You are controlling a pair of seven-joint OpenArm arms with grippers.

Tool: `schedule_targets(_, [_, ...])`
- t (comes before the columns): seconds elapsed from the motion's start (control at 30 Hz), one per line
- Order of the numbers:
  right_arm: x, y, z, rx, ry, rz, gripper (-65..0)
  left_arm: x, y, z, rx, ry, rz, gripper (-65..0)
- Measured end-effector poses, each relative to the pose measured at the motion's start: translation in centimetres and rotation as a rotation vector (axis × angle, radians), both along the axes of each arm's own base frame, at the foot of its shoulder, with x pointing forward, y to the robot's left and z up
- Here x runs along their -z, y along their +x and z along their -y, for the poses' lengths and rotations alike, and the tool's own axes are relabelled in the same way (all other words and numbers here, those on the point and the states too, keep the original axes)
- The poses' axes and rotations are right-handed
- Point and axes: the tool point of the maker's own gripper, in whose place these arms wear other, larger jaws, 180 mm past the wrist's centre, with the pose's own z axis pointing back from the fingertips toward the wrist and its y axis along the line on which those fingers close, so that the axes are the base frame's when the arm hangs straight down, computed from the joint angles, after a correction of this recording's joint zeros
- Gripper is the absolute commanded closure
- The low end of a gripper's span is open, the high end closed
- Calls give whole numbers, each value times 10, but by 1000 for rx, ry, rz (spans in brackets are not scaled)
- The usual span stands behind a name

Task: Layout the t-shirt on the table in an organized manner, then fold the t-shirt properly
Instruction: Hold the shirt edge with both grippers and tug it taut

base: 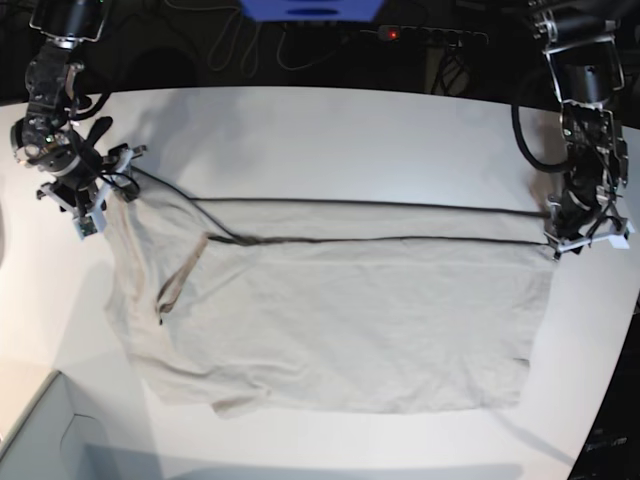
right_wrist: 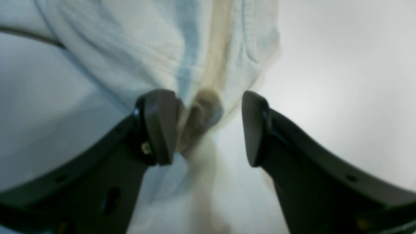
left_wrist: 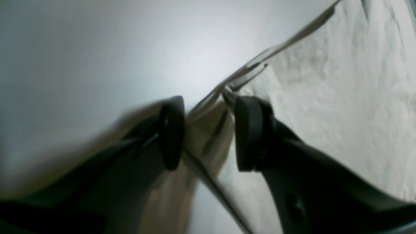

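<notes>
The light grey-beige t-shirt [base: 340, 320] lies spread across the white table [base: 320, 140], sleeve end at the left and hem at the right. Its far edge shows as two dark straight lines running side to side. My left gripper [base: 578, 238] is at the shirt's far right corner. In the left wrist view its jaws [left_wrist: 209, 133] stand apart around a thin folded cloth edge [left_wrist: 208, 130], with a gap beside the cloth. My right gripper [base: 100, 205] is at the far left sleeve. Its fingers [right_wrist: 209, 126] are wide apart, with bunched cloth [right_wrist: 198, 117] against one pad.
A pale box corner [base: 40, 440] sits at the near left. Cables and a blue unit [base: 310, 8] run along the dark back edge. The table's curved edge [base: 622, 370] falls away on the right, close to the shirt's hem.
</notes>
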Motion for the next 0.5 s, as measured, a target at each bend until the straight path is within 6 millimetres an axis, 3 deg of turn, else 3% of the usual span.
schedule_targets(0.27, [0, 0, 0, 0, 0, 1, -325, 1, 1, 6, 2, -2, 6, -251])
schedule_targets(0.5, [-1, 1, 0, 0, 0, 2, -328, 4, -3, 8, 3, -23, -5, -26])
